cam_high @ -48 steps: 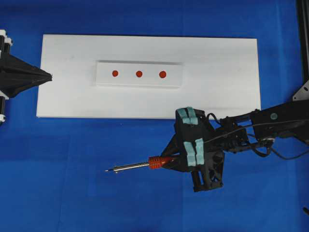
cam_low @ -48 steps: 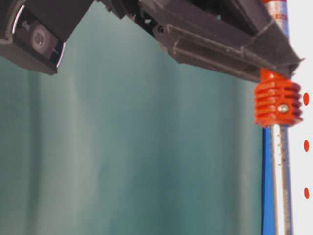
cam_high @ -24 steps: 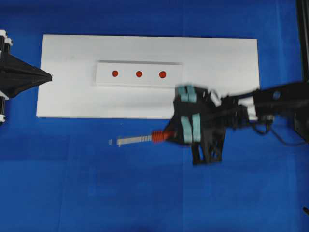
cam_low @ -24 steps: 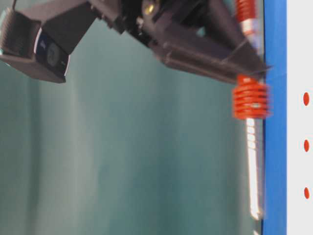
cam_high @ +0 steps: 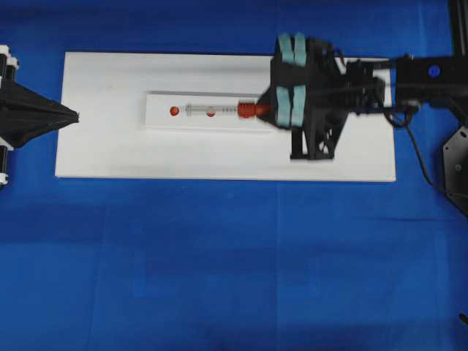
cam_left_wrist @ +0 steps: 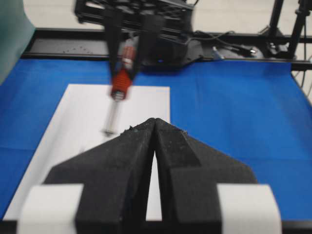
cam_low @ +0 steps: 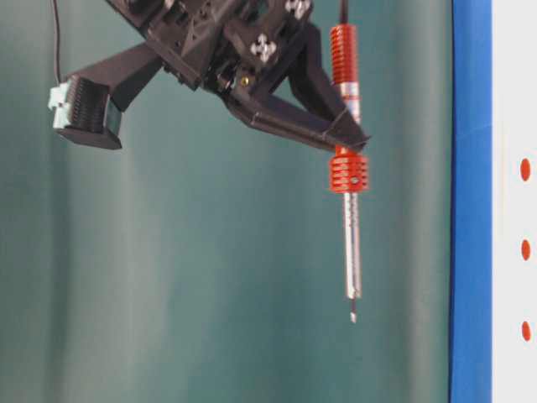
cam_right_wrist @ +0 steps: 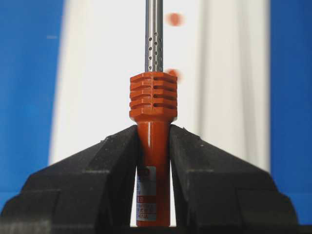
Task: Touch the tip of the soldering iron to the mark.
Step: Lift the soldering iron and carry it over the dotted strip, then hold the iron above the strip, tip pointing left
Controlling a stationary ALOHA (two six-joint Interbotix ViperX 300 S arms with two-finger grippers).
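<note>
My right gripper (cam_high: 266,110) is shut on the orange-red handle of the soldering iron (cam_high: 248,110). The silver shaft points left over the white block (cam_high: 210,123). In the overhead view the shaft crosses the mark (cam_high: 210,114), the middle red dot, and the tip (cam_high: 187,110) lies between the middle and left dots. The table-level view shows the tip (cam_low: 352,316) held well clear of the block's surface and the mark (cam_low: 525,249). The right wrist view shows the grip (cam_right_wrist: 153,129) on the handle. My left gripper (cam_high: 73,115) is shut and empty at the board's left edge.
The block lies on a white board (cam_high: 110,153) on the blue table. The iron's black cord runs back along my right arm (cam_high: 409,73). A black frame post (cam_high: 459,44) stands at the far right. The left wrist view shows the iron (cam_left_wrist: 119,87) ahead, blurred.
My right gripper has carried the iron from over the blue table in front of the board up and over the white block. The left gripper has not moved.
</note>
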